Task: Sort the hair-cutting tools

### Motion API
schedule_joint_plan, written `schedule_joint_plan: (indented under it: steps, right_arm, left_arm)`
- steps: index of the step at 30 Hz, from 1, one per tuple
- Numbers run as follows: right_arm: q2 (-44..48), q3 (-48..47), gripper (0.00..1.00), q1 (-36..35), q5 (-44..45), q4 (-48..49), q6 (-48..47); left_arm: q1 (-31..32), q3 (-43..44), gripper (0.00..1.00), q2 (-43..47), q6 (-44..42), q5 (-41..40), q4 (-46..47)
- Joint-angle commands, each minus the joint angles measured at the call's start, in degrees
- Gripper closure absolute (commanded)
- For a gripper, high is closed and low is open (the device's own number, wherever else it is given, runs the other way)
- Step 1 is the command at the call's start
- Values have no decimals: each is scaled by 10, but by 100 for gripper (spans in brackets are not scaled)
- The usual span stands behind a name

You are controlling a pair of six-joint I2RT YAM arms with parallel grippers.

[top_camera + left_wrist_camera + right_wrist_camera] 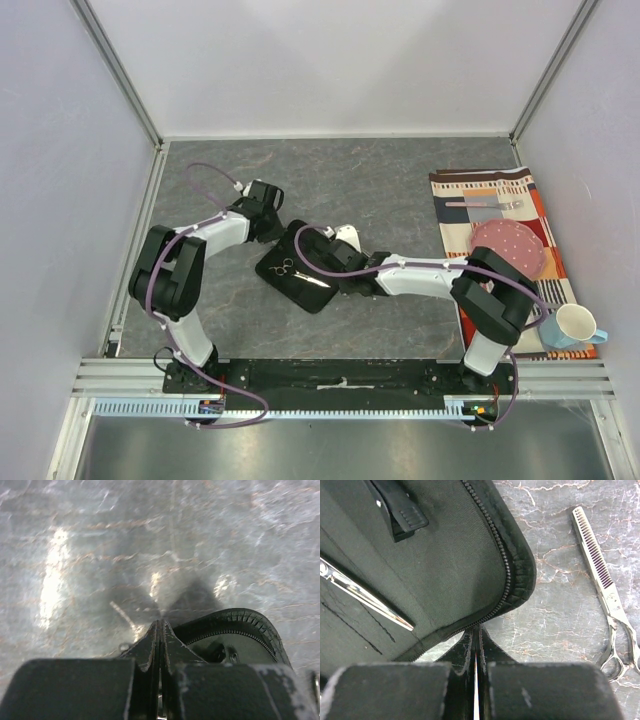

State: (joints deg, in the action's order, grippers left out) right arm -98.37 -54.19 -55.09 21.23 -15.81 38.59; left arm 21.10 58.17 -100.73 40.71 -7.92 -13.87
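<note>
Writing: nothing readable on the tools or the pouch in any view.
Plain scissors (297, 271): lie inside the open black pouch (445, 555). In the top view the long axis is a shallow diagonal, with the ring handles to the left and the blade tips to the lower right.
Thinning scissors (601, 577): lie flat on the bare marbled table (555, 625), just beside the pouch's rounded corner and not touching it. In the right wrist view the toothed blade points to the top of the picture and the ring handles sit at the lower right, with the long axis steep.
Black clip (397, 505): lies inside the pouch, near its far side and apart from the scissors blade.
Count: two pairs of scissors, one clip, one pouch.
Left gripper (160, 630): fingers are pressed together over bare table, with the pouch's zipped rim just to their right.
Right gripper (476, 637): fingers are pressed together, with the tips right at the pouch's zipper edge. Whether any fabric is caught between them cannot be told.
Elsewhere: a striped placemat (452, 190) at the table's right side carries one fork (485, 204), one pink plate (510, 248) and one mug (572, 326).
</note>
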Motion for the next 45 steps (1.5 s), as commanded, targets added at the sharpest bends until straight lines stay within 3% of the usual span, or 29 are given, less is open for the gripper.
schedule_joint_plan:
  steps: [1,11,18,27,31,37,41,45]
  right_arm:
    - [-58,-37,100,17,9,15,15]
    - [-119,-115,100,96,7,16,-27]
    - [-82,-117,100,106,17,-11,-66]
    - [36,-123,64,105,9,-97,-133]
    - [84,-124,52,120,31,-127,-174]
    - [85,-127,48,190,-23,-153,-241]
    - [77,-110,46,213,-67,-157,-270]
    - [78,-83,46,217,-101,-153,-264]
  left_arm:
    - [14,51,98,-23,-27,73,10]
    - [14,186,98,-119,-64,87,-22]
    - [11,239,98,-106,-91,52,-64]
    - [-3,268,98,-36,-101,-25,-165]
    - [-4,244,98,-4,-95,-26,-188]
    - [-4,158,97,68,-81,60,-183]
    - [-4,73,91,130,-77,140,-133]
    - [-4,-22,78,199,-59,193,-72]
